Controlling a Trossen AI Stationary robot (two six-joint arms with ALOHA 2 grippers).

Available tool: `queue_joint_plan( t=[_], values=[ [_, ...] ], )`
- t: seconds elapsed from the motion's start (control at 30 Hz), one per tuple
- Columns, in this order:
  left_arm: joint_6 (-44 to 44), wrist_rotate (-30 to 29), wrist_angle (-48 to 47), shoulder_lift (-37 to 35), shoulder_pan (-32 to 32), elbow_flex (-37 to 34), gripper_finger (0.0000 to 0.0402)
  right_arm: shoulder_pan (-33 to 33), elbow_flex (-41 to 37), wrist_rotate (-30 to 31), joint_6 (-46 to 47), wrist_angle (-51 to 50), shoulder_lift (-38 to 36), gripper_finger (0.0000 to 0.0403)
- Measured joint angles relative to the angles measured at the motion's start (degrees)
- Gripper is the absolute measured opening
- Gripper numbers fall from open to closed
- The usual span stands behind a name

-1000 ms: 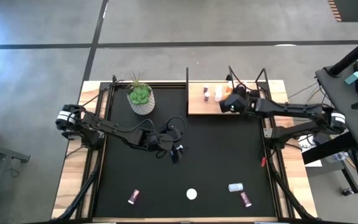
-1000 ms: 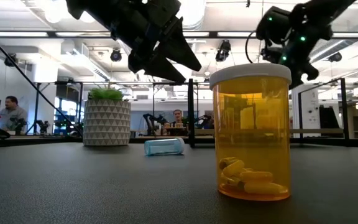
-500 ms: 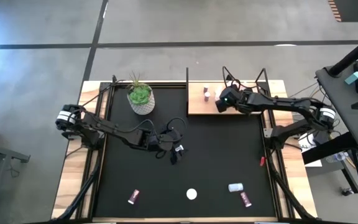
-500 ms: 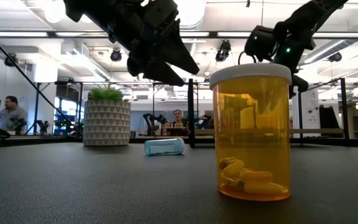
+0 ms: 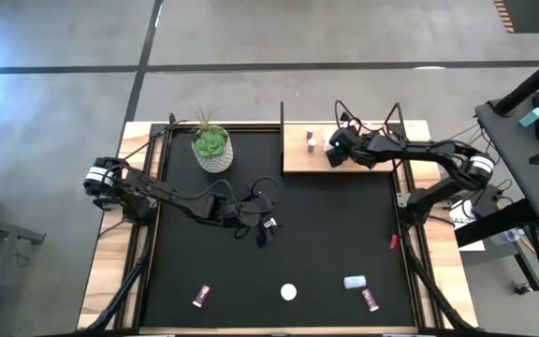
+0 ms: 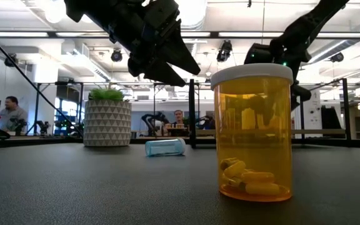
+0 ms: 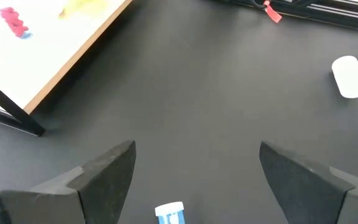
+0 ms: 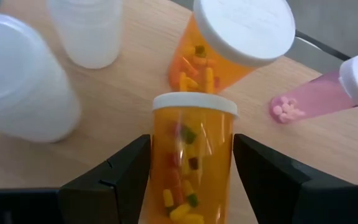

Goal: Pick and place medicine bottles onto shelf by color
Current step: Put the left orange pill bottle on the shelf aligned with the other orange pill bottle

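The right gripper [image 8: 191,180] is out over the shelf [image 5: 298,157] at the far side of the table, its two dark fingers [image 8: 120,177] clamped on the sides of an orange bottle [image 8: 191,155] with a white cap, pills showing inside. Just beyond that held bottle a second orange bottle [image 8: 229,43] stands on the wood, a pink bottle [image 8: 328,93] stands off to one side of it, and two white bottles [image 8: 86,28] stand to the other side.

The left gripper [image 7: 194,177] hangs spread wide above the black mat [image 5: 335,225] near the middle of the table, holding nothing. A blue bottle [image 7: 169,213] lies on its side right below, between the fingertips.

Well away from both grippers, along the near edge of the table, a pink one [image 5: 201,296], a white cap seen from above [image 5: 289,292], a pale blue one [image 5: 355,281] and another pink one [image 5: 371,300] wait on the mat. A potted plant [image 5: 211,147] stands beside the shelf.
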Motion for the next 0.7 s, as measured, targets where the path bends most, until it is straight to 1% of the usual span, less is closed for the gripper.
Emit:
queue_joint_plan(
  t=[0.27, 0.47, 0.7],
  values=[
    [0.0, 0.0, 0.0, 0.0, 0.0, 0.0, 0.0327, -0.9, 0.0, 0.0, -0.2, 0.1, 0.2, 0.0185],
    [0.0, 0.0, 0.0, 0.0, 0.0, 0.0, 0.0327, -0.9, 0.0, 0.0, -0.7, -0.5, -0.8, 0.0182],
    [0.0, 0.0, 0.0, 0.0, 0.0, 0.0, 0.0327, 0.8, -0.1, 0.0, -0.8, -3.3, -4.8, 0.0181]
  ],
)
